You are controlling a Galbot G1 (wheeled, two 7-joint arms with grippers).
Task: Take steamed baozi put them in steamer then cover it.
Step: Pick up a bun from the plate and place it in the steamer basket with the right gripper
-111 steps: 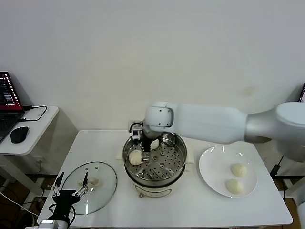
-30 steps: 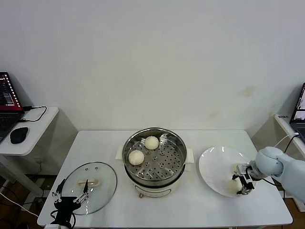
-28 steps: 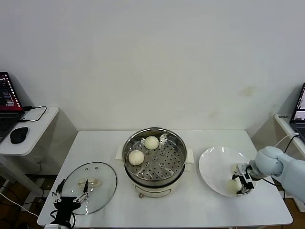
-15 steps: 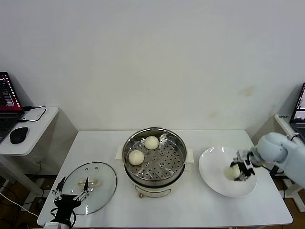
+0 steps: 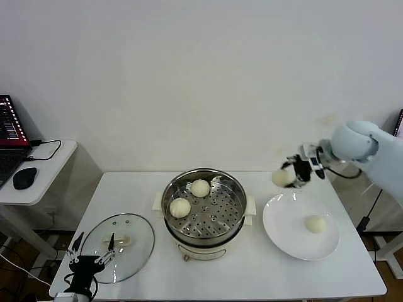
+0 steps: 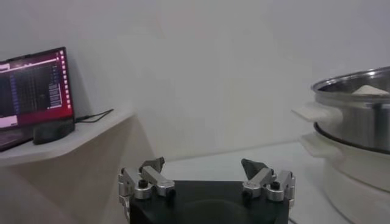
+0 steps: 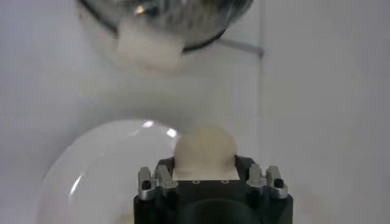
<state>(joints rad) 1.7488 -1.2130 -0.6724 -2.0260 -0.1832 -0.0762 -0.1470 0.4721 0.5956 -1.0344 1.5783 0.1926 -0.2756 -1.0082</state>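
Baozi (image 5: 283, 178), smooth, round and cream-white, is riding in the clenched right gripper (image 5: 296, 171) above the worktop's far right edge; left gripper (image 5: 90, 259) is idling, jaws spread, at the near left corner.

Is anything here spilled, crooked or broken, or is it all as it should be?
Nothing stands out. Two baozi sit on the steamer tray, one waits on the plate, and the right end effector carries another in the air. The cover lies flat on the table, by the left end effector.
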